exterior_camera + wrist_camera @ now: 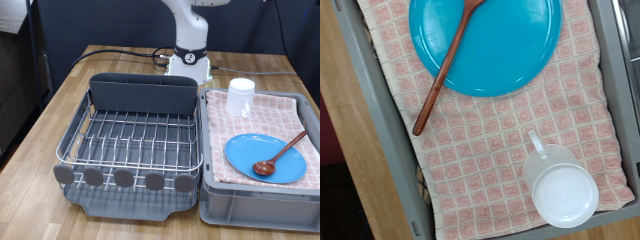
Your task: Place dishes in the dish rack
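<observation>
A round bright-blue plate (265, 157) (486, 42) lies on a pink checked cloth (258, 125) (480, 140) in a grey crate. A reddish-brown wooden spoon (281, 153) (446, 67) lies across the plate, its bowl on the plate and its handle reaching onto the cloth. A small white mug (240, 97) (561, 186) stands on the cloth beyond the plate. The silver wire dish rack (135, 137) with a tall grey utensil bin (143, 94) sits at the exterior view's left and holds nothing. The gripper does not show in either view; the wrist camera looks down on the crate from above.
The grey crate (259, 207) stands at the exterior view's right beside the rack on a wooden table (45, 120). The arm's white base (188, 60) stands behind the rack, with a black cable (125, 54) across the table at the back.
</observation>
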